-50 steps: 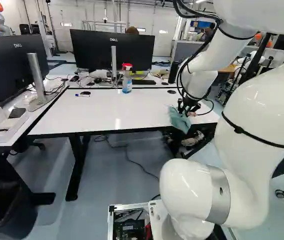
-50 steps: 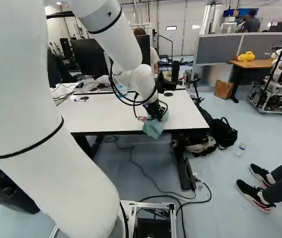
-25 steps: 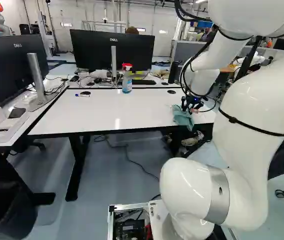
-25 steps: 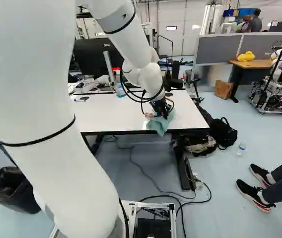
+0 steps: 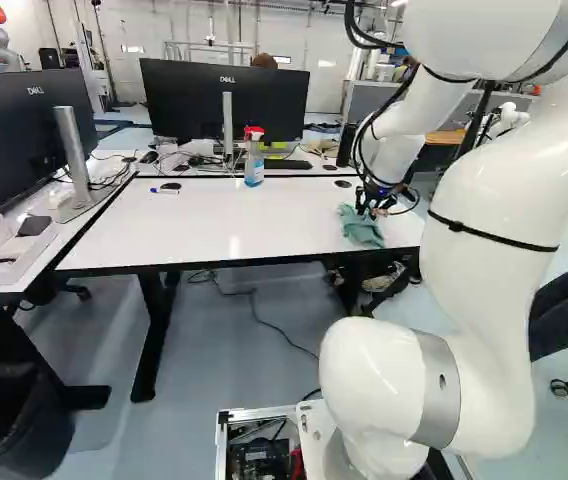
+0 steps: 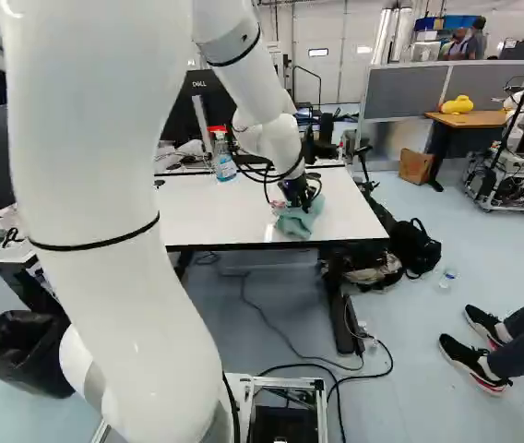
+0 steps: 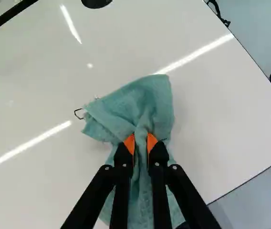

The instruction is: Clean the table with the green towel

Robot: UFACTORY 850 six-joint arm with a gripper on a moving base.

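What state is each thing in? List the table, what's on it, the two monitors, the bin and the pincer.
Pincer, shut on the towel
Towel, bunched, on the table
Table, standing; whether wiped, cannot tell
Spray bottle, upright
Marker, lying flat
Monitors, upright, screens facing away
Bin, open at the top

Brand lettering (image 5: 35, 91) marks the near monitor (image 5: 14, 145); the same marks the far monitor (image 5: 184, 108).
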